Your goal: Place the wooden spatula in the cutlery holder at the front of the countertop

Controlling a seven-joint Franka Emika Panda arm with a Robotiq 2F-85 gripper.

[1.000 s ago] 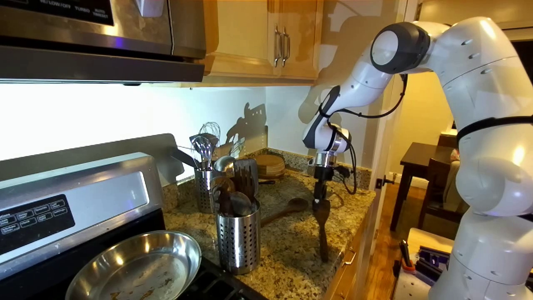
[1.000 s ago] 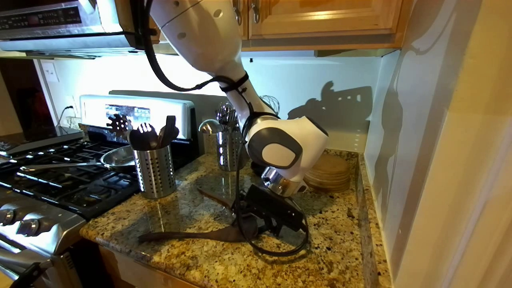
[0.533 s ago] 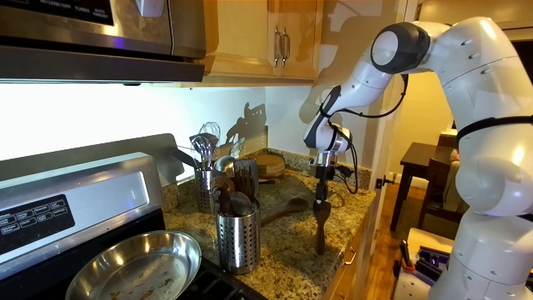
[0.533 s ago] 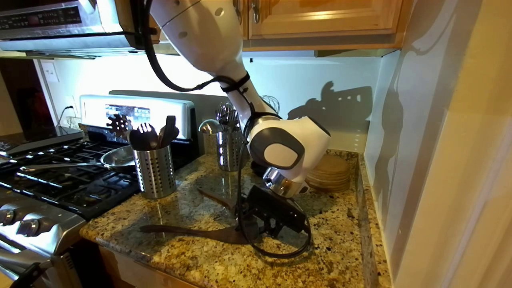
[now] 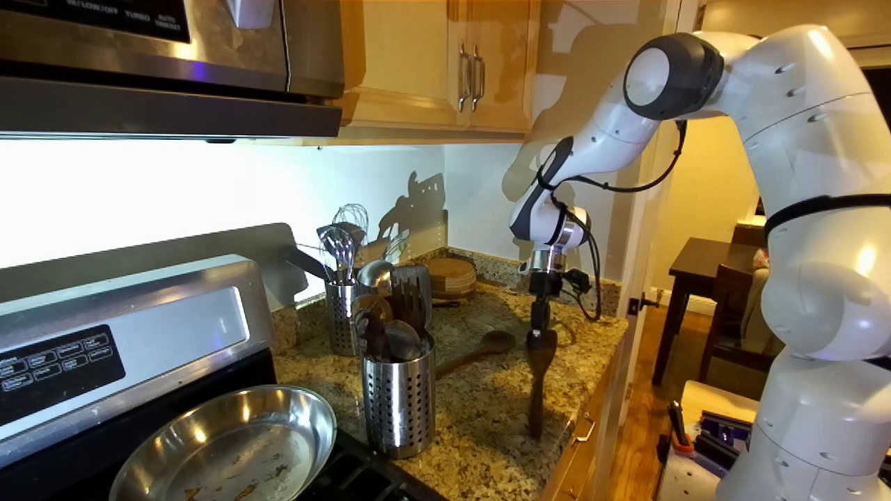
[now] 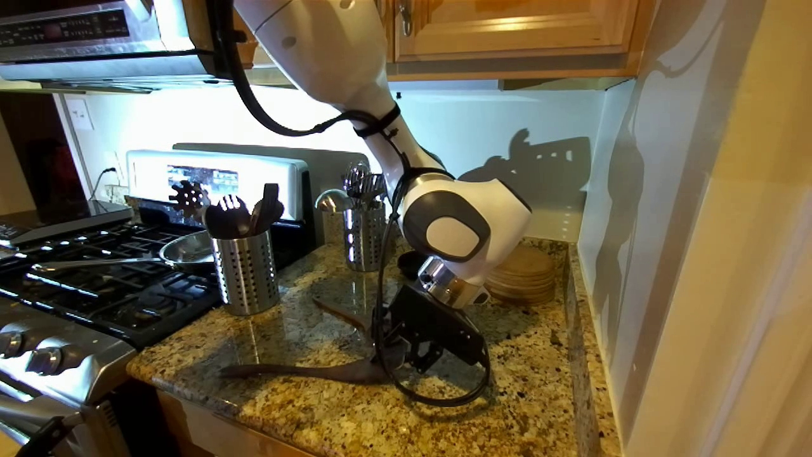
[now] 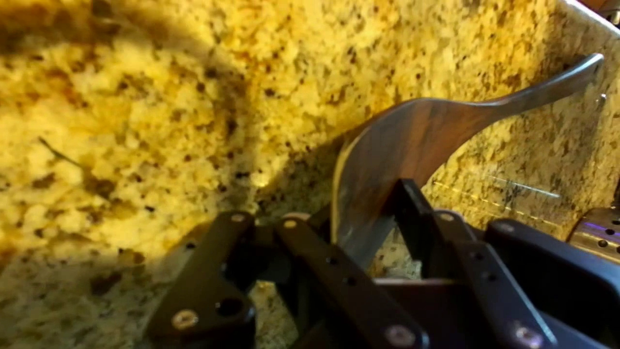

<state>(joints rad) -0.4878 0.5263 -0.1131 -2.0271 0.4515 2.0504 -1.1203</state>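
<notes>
The wooden spatula (image 5: 541,356) has a dark brown flat head and a thin handle pointing toward the counter's front edge. In the wrist view its head (image 7: 416,133) is tipped up on one side and runs between my black fingers. My gripper (image 5: 537,334) is shut on that head just above the countertop; one finger (image 7: 411,203) lies against the blade's face, while the opposite fingertip is partly hidden behind it. Whether the handle touches the stone I cannot tell. The cutlery holder (image 6: 247,279), a perforated shiny steel cylinder with several dark utensils in it, stands beside the stove.
A wooden spoon (image 5: 495,341) lies on the granite near the spatula. Farther back are a steel holder (image 5: 340,320) with whisks and a ladle, and round wooden boards (image 6: 519,276). A frying pan (image 5: 243,445) sits on the stove. Cabinets (image 6: 507,32) hang above.
The fingers have come together on the spatula head. The arm has risen slightly and the head has moved up with it. The handle's far end has swung a little.
</notes>
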